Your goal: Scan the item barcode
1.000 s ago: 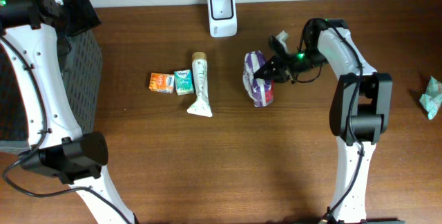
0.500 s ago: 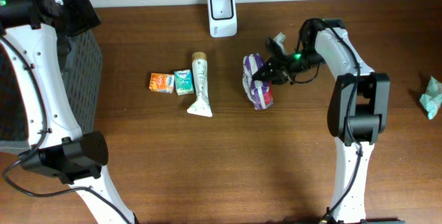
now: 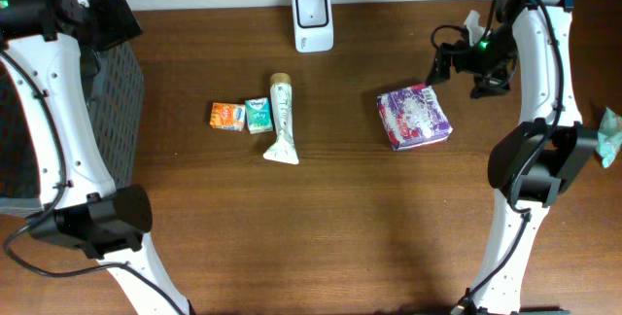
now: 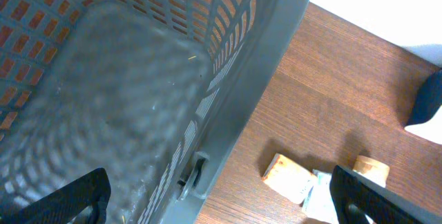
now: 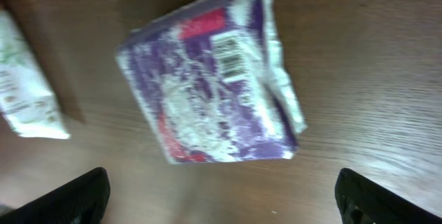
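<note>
Hand [image 5: 219,182], right: fully spread, clear of packet [image 5: 214,79]

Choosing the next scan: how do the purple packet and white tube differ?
The purple packet is broad and crinkly; the white tube is slim and tapered. The packet lies alone with its barcode facing up; the tube lies beside a teal box, no barcode visible. Both lie flat.

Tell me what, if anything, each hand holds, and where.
Nothing. The right hand is open, clear of the purple packet on the table; the left hand is open too.
</note>
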`<state>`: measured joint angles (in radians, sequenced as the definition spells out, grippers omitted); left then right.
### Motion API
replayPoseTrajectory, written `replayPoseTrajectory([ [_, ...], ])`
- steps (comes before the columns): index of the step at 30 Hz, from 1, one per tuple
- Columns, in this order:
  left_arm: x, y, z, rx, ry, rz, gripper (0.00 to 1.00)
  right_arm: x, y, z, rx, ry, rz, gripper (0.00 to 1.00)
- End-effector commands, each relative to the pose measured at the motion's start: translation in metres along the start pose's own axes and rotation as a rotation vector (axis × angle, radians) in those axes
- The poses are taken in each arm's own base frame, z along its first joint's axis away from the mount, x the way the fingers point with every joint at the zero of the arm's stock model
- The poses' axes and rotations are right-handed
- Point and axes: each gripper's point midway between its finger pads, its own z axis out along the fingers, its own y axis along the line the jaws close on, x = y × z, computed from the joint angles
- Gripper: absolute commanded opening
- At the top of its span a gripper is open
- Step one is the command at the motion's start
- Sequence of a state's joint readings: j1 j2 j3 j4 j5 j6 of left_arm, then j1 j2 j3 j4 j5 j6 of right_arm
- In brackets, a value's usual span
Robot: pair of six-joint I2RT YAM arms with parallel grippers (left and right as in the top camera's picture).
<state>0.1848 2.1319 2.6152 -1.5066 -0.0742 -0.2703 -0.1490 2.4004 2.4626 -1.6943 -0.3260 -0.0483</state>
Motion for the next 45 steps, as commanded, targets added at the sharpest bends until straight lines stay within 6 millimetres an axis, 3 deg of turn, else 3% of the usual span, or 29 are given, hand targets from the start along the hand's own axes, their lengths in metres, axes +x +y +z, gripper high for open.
replayPoseTrajectory([
  [1,-0.002,0.001,-0.003,0.007,-0.008,-0.012,0.99,0.005,-0.011,-0.001,0.072,0.014,0.042,0.99],
  [2,-0.002,0.001,-0.003,0.007,-0.008,-0.012,0.99,0.008,-0.011,0.003,0.072,0.031,0.045,0.97],
  [3,-0.002,0.002,-0.003,0.006,-0.009,-0.012,0.99,0.012,-0.01,0.009,0.073,0.055,0.047,0.76],
  [5,-0.002,0.002,-0.003,0.006,-0.009,-0.012,0.99,0.028,-0.013,0.029,0.076,0.144,0.062,0.07],
  [8,-0.002,0.002,-0.003,0.006,-0.009,-0.012,0.99,0.069,-0.029,0.064,0.111,0.334,0.108,0.04],
  [10,-0.002,0.002,-0.003,0.006,-0.009,-0.012,0.99,0.091,-0.036,0.079,0.122,0.428,0.13,0.04],
  [12,-0.002,0.002,-0.003,0.006,-0.009,-0.012,0.99,0.084,-0.04,0.09,0.123,0.394,0.122,0.04],
  [14,-0.002,0.002,-0.003,0.006,-0.009,-0.012,0.99,0.06,-0.043,0.098,0.125,0.292,0.095,0.04],
  [18,-0.002,0.002,-0.003,0.006,-0.009,-0.012,0.99,-0.011,-0.045,0.109,0.109,0.004,0.018,0.04],
  [20,-0.002,0.002,-0.003,0.006,-0.009,-0.012,0.99,-0.047,-0.024,0.108,-0.008,-0.139,-0.031,0.05],
  [23,-0.002,0.002,-0.003,0.006,-0.009,-0.012,0.99,-0.069,0.025,0.096,-0.281,-0.239,-0.105,0.09],
  [24,-0.002,0.002,-0.003,0.006,-0.009,-0.012,0.99,-0.071,0.046,0.092,-0.374,-0.255,-0.141,0.1],
  [27,-0.002,0.002,-0.003,0.006,-0.008,-0.012,0.99,-0.068,0.061,0.098,-0.37,-0.237,-0.145,0.1],
  [30,-0.002,0.002,-0.003,0.006,-0.009,-0.012,0.99,-0.07,0.05,0.077,-0.372,-0.232,-0.062,0.12],
  [32,-0.002,0.002,-0.003,0.006,-0.009,-0.012,0.99,-0.066,0.044,0.058,-0.371,-0.214,-0.025,0.22],
  [33,-0.002,0.002,-0.003,0.006,-0.008,-0.012,0.99,-0.062,0.042,0.052,-0.371,-0.197,-0.008,0.48],
  [34,-0.002,0.002,-0.003,0.006,-0.009,-0.012,0.99,-0.061,0.042,0.052,-0.37,-0.193,-0.006,0.89],
  [35,-0.002,0.002,-0.003,0.006,-0.009,-0.012,0.99,-0.062,0.043,0.055,-0.369,-0.195,-0.017,0.99],
  [37,-0.002,0.002,-0.003,0.006,-0.009,-0.012,0.99,-0.065,0.049,0.07,-0.313,-0.191,-0.048,0.99],
  [39,-0.002,0.002,-0.003,0.006,-0.009,-0.012,0.99,-0.061,0.065,0.081,-0.379,-0.154,-0.059,0.99],
  [45,-0.002,0.002,-0.003,0.006,-0.009,-0.012,0.99,-0.041,0.068,0.128,-0.472,-0.051,-0.055,0.95],
])
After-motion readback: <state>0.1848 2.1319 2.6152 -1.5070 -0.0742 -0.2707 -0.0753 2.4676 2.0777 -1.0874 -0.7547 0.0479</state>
